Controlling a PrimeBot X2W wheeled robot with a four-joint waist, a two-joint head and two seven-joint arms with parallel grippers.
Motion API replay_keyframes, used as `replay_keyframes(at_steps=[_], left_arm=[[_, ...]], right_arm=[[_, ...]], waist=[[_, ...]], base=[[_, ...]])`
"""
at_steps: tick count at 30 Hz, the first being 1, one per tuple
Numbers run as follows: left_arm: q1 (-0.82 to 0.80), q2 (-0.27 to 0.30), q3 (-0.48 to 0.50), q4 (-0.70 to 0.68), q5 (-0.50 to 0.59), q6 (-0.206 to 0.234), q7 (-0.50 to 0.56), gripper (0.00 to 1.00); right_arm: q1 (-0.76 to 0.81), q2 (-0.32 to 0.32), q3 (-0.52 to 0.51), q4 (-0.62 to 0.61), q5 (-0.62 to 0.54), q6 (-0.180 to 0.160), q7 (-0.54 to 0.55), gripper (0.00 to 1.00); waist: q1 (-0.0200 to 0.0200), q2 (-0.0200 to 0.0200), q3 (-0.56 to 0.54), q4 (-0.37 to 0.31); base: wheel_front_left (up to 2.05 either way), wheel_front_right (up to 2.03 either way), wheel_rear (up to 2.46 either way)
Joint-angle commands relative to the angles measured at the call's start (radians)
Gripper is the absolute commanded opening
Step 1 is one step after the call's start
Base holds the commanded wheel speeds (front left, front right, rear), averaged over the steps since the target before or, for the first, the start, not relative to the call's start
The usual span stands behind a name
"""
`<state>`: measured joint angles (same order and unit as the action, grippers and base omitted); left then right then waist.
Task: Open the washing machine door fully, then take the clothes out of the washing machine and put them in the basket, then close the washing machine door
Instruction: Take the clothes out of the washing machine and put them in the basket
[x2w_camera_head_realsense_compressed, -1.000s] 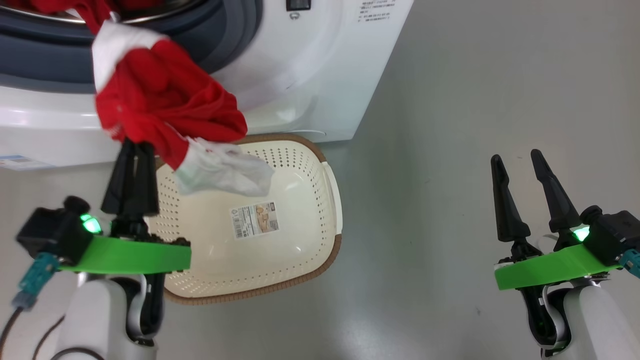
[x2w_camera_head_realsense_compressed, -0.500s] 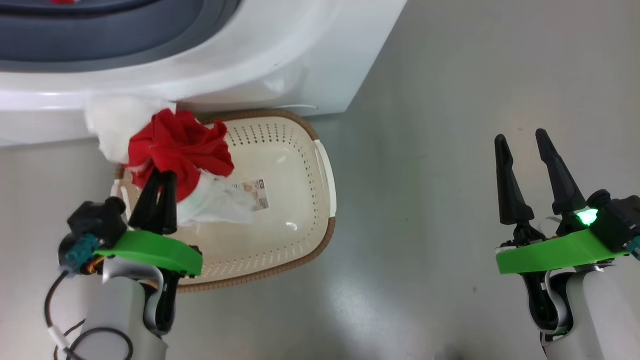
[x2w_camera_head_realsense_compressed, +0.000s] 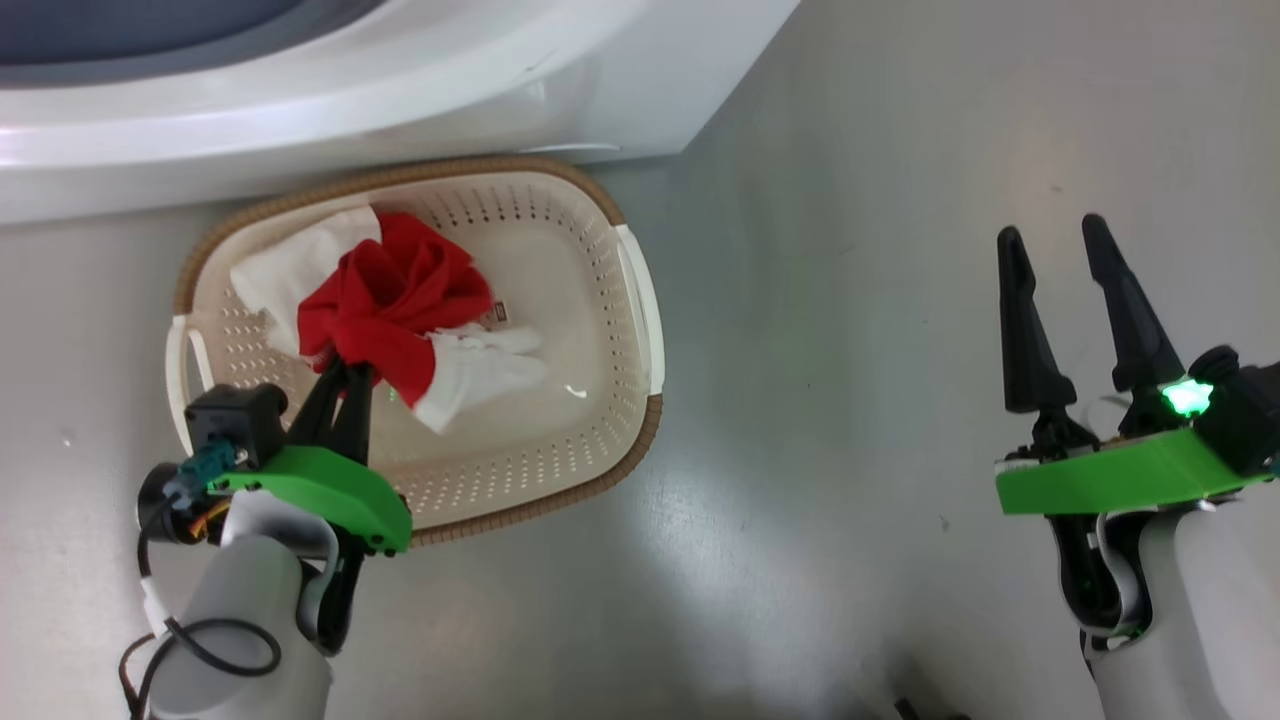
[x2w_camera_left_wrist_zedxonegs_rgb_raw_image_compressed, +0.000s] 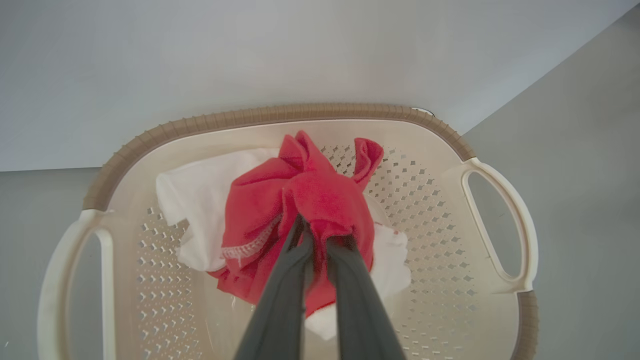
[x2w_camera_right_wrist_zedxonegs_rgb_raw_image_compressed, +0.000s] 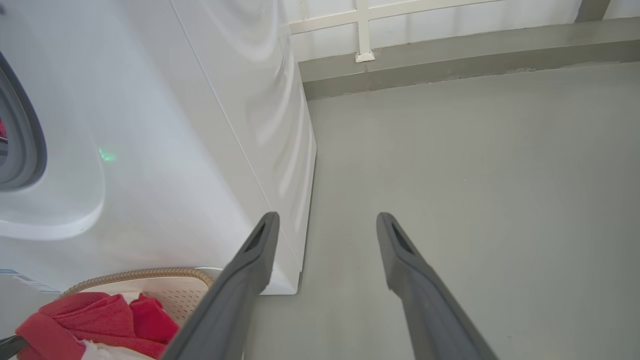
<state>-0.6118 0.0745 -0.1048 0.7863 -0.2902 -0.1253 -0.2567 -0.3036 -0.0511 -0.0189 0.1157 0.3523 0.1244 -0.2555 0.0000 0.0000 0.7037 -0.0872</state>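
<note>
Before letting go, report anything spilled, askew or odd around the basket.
Nothing stands out. The clothes sit bunched inside the basket, none over its rim, with the left gripper shut on them.

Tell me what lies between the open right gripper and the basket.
In the head view, bare grey floor separates the right gripper from the basket; nothing rests on that stretch.

Looks like a laundry corner, prob. in a test/lab room rather than a home. Big white front-load washing machine (x2w_camera_head_realsense_compressed: 300, 120) on bare grey floor (x2w_camera_head_realsense_compressed: 850, 350), cream plastic basket (x2w_camera_head_realsense_compressed: 520, 460) w/ red & white clothes (x2w_camera_head_realsense_compressed: 390, 300) just in front. Plain white panelled wall (x2w_camera_right_wrist_zedxonegs_rgb_raw_image_compressed: 450, 25) w/ grey skirting (x2w_camera_right_wrist_zedxonegs_rgb_raw_image_compressed: 450, 55) beyond.
</note>
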Motion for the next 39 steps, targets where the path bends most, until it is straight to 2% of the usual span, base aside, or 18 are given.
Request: replay_keyframes(at_steps=[1, 18, 20, 21, 22, 23, 24, 25, 26, 39], left_arm=[[0.001, 0.030, 0.013, -0.002, -0.014, -0.005, -0.005, 0.00], [-0.111, 0.047, -0.039, 0.157, -0.063, -0.005, -0.005, 0.00], [-0.115, 0.049, -0.039, 0.161, -0.064, -0.005, -0.005, 0.11], [-0.116, 0.050, -0.038, 0.161, -0.065, -0.005, -0.005, 0.30], [-0.117, 0.052, -0.036, 0.161, -0.064, -0.005, -0.005, 0.42], [-0.116, 0.054, -0.032, 0.159, -0.063, -0.005, -0.005, 0.48], [-0.114, 0.055, -0.028, 0.157, -0.062, -0.005, -0.005, 0.76], [-0.111, 0.055, -0.023, 0.155, -0.060, -0.005, -0.005, 0.93], [-0.108, 0.057, -0.019, 0.153, -0.059, -0.005, -0.005, 1.00], [-0.063, 0.040, 0.030, 0.104, -0.042, -0.005, -0.005, 1.00]], right_arm=[[-0.007, 0.001, 0.021, -0.029, 0.005, 0.006, -0.006, 1.00], [-0.024, 0.001, 0.026, -0.041, -0.003, 0.006, -0.006, 1.00], [-0.022, 0.001, 0.025, -0.042, -0.005, 0.006, -0.006, 1.00], [-0.021, 0.001, 0.024, -0.041, -0.005, 0.006, -0.006, 1.00], [-0.021, 0.001, 0.023, -0.041, -0.007, 0.006, -0.006, 1.00], [-0.021, 0.001, 0.023, -0.039, -0.008, 0.006, -0.006, 1.00], [-0.021, 0.001, 0.023, -0.038, -0.009, 0.006, -0.006, 1.00], [-0.021, 0.001, 0.024, -0.036, -0.009, 0.006, -0.006, 1.00], [-0.021, 0.001, 0.024, -0.035, -0.010, 0.006, -0.006, 1.00], [-0.007, 0.001, 0.029, -0.022, -0.023, 0.006, -0.006, 1.00]], waist=[[0.0000, 0.0000, 0.024, -0.004], [0.0000, 0.0000, 0.096, -0.005], [0.0000, 0.0000, 0.094, -0.004], [0.0000, 0.0000, 0.093, -0.004], [0.0000, 0.0000, 0.091, -0.003], [0.0000, 0.0000, 0.089, -0.003], [0.0000, 0.0000, 0.085, -0.003], [0.0000, 0.0000, 0.080, -0.002], [0.0000, 0.0000, 0.076, -0.002], [0.0000, 0.0000, 0.005, 0.014]], base=[[0.00, 0.00, 0.00], [0.00, 0.00, 0.00], [0.00, 0.00, 0.00], [0.00, 0.00, 0.00], [0.00, 0.00, 0.00], [0.00, 0.00, 0.00], [0.00, 0.00, 0.00], [0.00, 0.00, 0.00], [0.00, 0.00, 0.00], [0.00, 0.00, 0.00]])
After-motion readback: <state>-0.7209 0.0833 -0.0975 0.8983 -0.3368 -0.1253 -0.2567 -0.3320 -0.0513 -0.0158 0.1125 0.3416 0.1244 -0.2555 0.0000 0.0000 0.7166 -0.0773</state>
